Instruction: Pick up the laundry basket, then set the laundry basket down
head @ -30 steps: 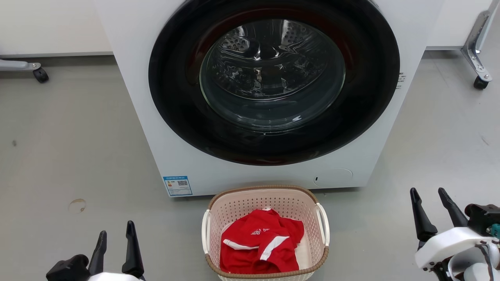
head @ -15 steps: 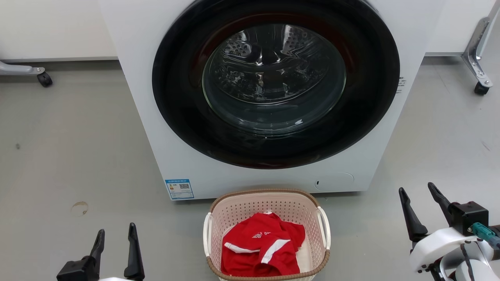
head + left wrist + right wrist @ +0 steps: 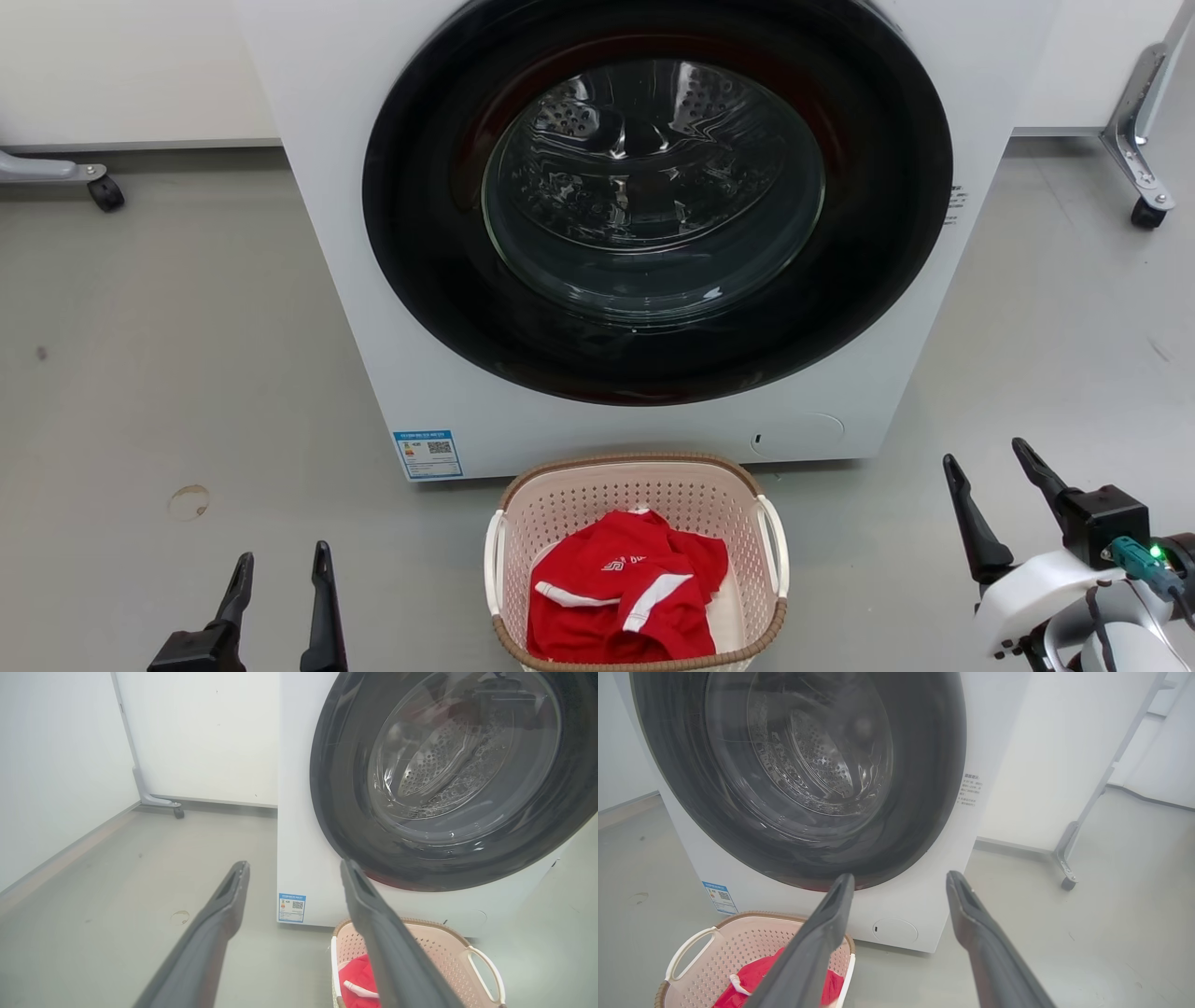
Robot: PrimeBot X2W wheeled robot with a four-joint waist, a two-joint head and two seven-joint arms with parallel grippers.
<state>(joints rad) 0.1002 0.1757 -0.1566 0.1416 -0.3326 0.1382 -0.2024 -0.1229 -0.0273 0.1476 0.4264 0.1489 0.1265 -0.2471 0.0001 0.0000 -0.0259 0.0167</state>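
Head view: basket [image 3: 635, 490] sits on the floor [image 3: 187, 373], just in front of the washer [image 3: 429, 373], centred between my arms, not lifted yet. Left gripper [image 3: 284, 553] and right gripper [image 3: 985, 452] are both spread wide, holding nothing, each well apart from the basket. Basket is pale pink perforated plastic, rounded-rectangular, brown woven-look rim, a thin white loop handle [image 3: 775, 551] on each side; crumpled red shirt [image 3: 621, 588] inside. Left wrist view: fingers apart, basket low to their right, far handle in clear sight. Right wrist view: fingers apart, basket low to their left, far handle clear too. Risks, my guess: handles look slim and smooth, so a finger could miss the loop or slip off. Uneven grip heights would tilt the basket and spill the shirt. Thin walls may flex. Lifting forward could knock the rim on the washer front.
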